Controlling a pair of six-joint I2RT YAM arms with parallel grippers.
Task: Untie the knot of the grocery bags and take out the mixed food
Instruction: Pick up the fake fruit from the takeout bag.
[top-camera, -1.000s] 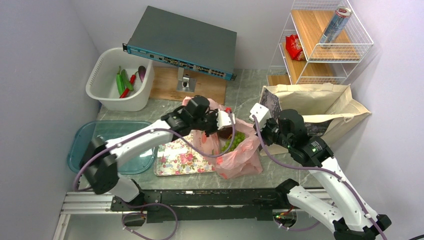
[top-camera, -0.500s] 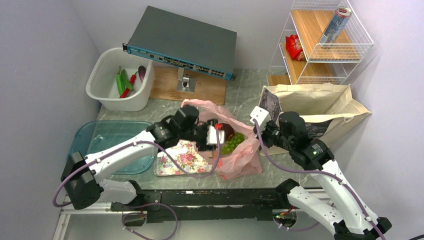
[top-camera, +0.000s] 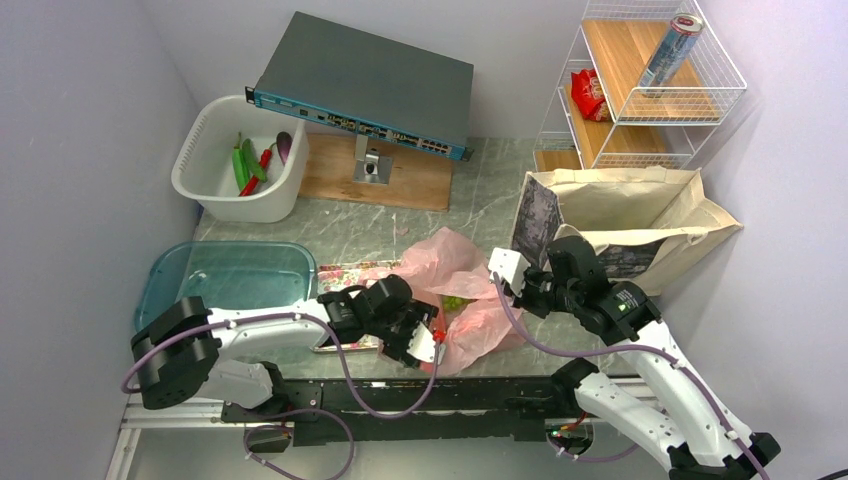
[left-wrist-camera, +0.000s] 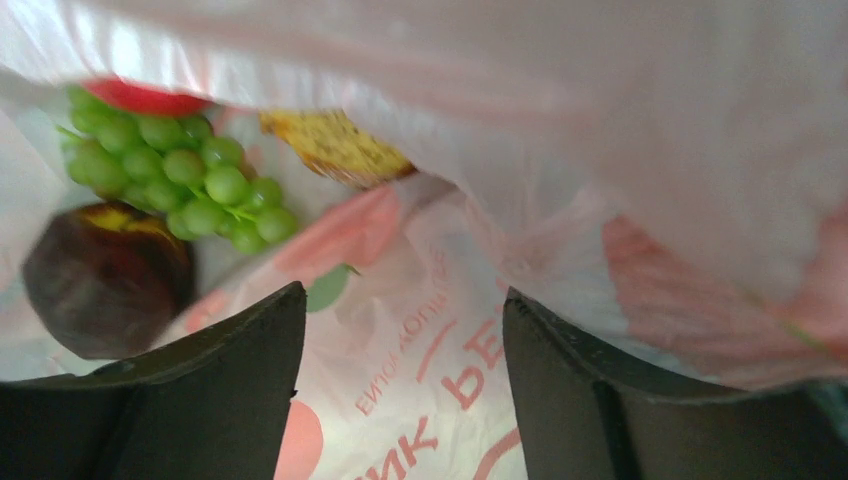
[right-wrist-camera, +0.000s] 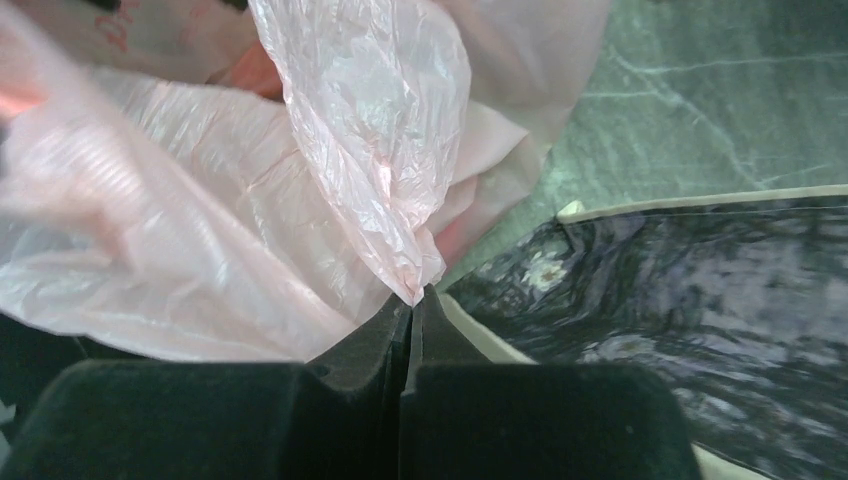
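Note:
The pink plastic bag (top-camera: 450, 262) lies open at mid-table, and no knot shows on it. My left gripper (top-camera: 428, 342) is low at the bag's near side, open; in the left wrist view the gripper (left-wrist-camera: 405, 310) has printed bag film between its jaws, ungripped. Past it inside the bag lie green grapes (left-wrist-camera: 180, 180), a dark plum (left-wrist-camera: 105, 290) and a bread slice (left-wrist-camera: 335, 145). My right gripper (right-wrist-camera: 412, 300) is shut on the bag's thin edge (right-wrist-camera: 390, 180), beside the beige canvas tote (top-camera: 640, 215).
A white tub (top-camera: 190, 150) at back left holds green and red peppers (top-camera: 242, 165) and an eggplant (top-camera: 284, 146). A teal tray (top-camera: 190, 270) and a floral tray (top-camera: 350, 272) lie left of the bag. A network switch (top-camera: 365, 80) and a wire rack (top-camera: 650, 90) stand behind.
My left arm has drawn back from above the bag to its near side, and its jaws have opened. The bag has slumped forward. The right gripper keeps its pinch and has shifted slightly toward the table's near edge.

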